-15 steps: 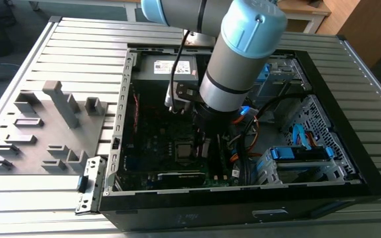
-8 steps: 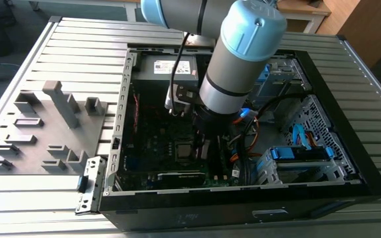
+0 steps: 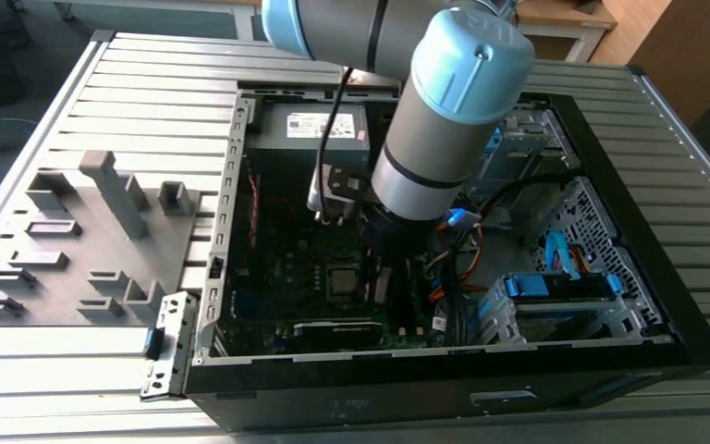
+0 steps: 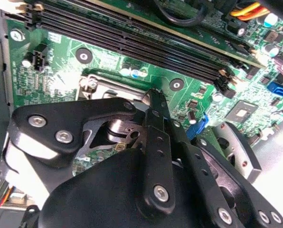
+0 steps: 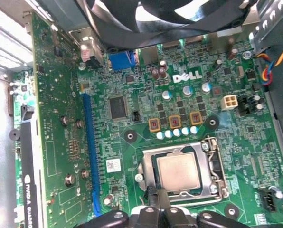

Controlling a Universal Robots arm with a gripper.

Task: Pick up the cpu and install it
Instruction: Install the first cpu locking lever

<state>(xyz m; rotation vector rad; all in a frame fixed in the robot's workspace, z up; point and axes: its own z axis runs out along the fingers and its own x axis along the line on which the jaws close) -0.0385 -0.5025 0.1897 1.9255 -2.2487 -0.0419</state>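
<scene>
The cpu [image 5: 177,172], a pale square chip, lies flat inside the silver socket frame [image 5: 216,166] on the green motherboard [image 5: 132,95] in the first wrist view. My gripper [image 5: 154,195] is shut, with nothing visible between its tips, and they rest at the socket frame's edge beside the cpu. In the second wrist view the black gripper [image 4: 150,97] linkage covers most of the socket, and its tips meet at the frame's rim. In the exterior view the arm [image 3: 447,120] reaches down into the open computer case [image 3: 651,305], over the socket [image 3: 343,277].
Long black memory slots [image 4: 132,40] run next to the socket. A case fan [image 5: 155,14] and a blue slot [image 5: 89,152] border the board. A grey power-supply box [image 3: 318,125], cables and blue drive bays [image 3: 558,287] crowd the case. A grey fixture tray [image 3: 71,240] lies outside.
</scene>
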